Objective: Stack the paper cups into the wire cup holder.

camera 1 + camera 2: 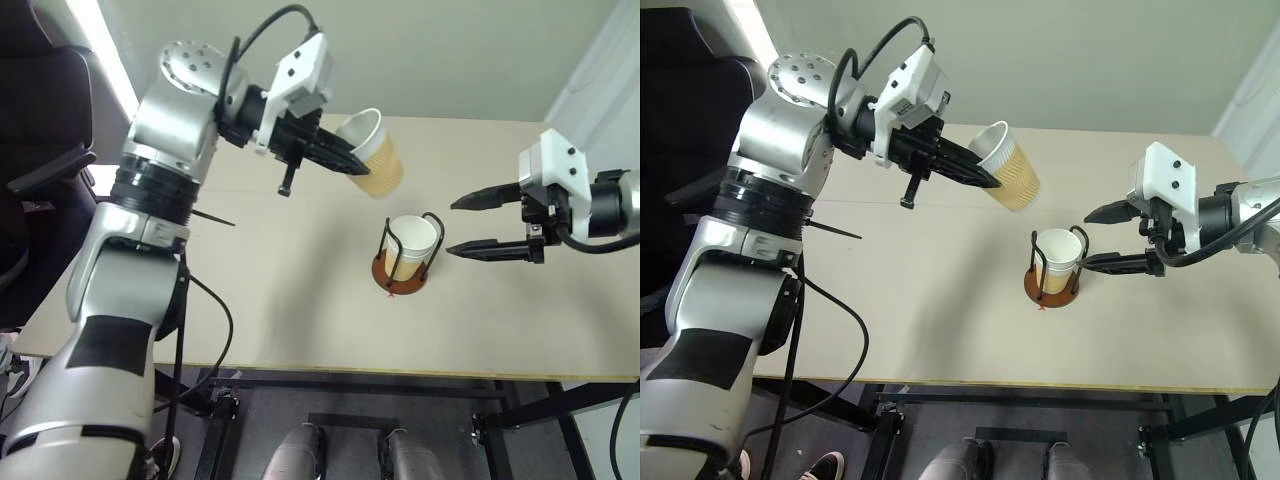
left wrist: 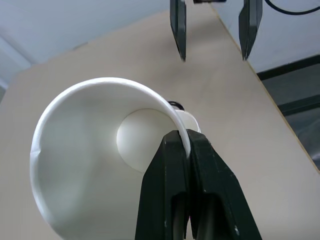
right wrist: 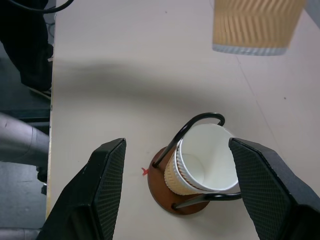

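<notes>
The left hand (image 1: pixel 350 160) is up in the upper middle of the head view, fingers pinched tight on the rim of a paper cup (image 1: pixel 375 152). That cup hangs tilted in the air, mouth toward the upper left, base pointing down to the right. In the left wrist view the two black fingers (image 2: pixel 172 165) clamp the white rim between them, one inside the cup and one outside.

Below and just right of the held cup, at the centre of the table (image 1: pixel 300 300), stands the wire cup holder (image 1: pixel 405 270) with cups already nested upright inside its black loops (image 3: pixel 202 162).

At the right edge, the right hand (image 1: pixel 462 226) hovers higher than the holder, fingers spread wide and holding nothing, its tips pointing at the holder from above and beside it without touching.
</notes>
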`<state>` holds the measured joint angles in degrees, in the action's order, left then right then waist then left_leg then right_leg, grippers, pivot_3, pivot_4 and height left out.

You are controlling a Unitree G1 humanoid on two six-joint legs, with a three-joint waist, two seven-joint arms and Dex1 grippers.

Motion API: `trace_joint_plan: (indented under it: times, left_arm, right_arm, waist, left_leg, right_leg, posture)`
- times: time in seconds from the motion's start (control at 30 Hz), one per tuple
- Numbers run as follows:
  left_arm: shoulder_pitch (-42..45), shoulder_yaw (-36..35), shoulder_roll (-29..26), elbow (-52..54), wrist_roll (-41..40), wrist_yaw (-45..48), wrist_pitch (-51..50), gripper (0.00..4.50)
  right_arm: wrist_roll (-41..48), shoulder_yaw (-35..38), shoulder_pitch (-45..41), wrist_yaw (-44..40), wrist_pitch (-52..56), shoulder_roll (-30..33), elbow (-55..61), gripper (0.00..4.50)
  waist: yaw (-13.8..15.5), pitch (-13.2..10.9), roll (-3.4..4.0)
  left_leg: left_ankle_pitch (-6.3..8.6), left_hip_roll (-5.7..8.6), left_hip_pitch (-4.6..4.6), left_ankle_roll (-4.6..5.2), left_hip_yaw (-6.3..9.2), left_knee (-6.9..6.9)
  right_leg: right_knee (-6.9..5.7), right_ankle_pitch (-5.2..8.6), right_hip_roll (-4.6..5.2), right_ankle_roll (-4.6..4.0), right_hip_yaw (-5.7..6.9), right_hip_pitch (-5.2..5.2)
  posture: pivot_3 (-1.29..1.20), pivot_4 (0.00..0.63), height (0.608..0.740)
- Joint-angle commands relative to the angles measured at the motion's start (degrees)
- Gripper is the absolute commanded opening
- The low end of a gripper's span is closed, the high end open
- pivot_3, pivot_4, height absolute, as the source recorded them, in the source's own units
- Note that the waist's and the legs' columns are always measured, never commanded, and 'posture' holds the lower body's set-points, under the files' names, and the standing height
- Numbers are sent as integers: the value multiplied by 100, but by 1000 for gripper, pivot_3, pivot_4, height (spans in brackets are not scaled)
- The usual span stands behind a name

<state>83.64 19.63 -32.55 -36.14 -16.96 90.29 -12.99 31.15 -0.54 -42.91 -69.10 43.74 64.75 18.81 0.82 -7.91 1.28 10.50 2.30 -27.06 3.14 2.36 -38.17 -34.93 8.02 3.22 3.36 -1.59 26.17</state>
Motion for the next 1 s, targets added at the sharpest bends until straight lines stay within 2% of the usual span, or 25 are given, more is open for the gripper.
trace_joint_plan:
  times: [0.03, 0.17, 0.5, 1.0]
  left_arm:
    - [290, 121, 127, -329, -84, 221, 255, 11]
    - [454, 421, 411, -690, -237, 221, 450, 11]
    - [719, 878, 907, -1610, 45, 221, 1151, 11]
    - [1117, 351, 1698, -2423, 432, 221, 1696, 11]
  right_arm:
    - [-47, 299, 85, 136, -125, 56, 202, 3347]
    - [-24, 428, 275, 271, -130, 69, 322, 3347]
    - [119, 666, 495, 477, 41, 125, 635, 3347]
    - [347, 1142, 904, 777, 323, 246, 1011, 3347]
  waist:
    - [3, 0, 0]
    - [23, 0, 0]
    - [63, 0, 0]
    - [107, -1, -1]
  left_leg:
    - [2, 1, 0, 6, -1, -1]
    - [11, 1, -5, 27, -2, -14]
    - [42, 1, -17, 36, -11, -51]
    - [73, 10, -32, 66, -30, -107]
  right_leg:
    - [0, 3, -1, 4, 1, -1]
    - [1, 1, 1, 39, 0, -3]
    - [0, 15, 2, 84, 0, -6]
    - [3, 21, 10, 125, -10, -21]
  posture:
    - [0, 150, 740]
    - [0, 150, 740]
    - [0, 150, 740]
    - [0, 150, 740]
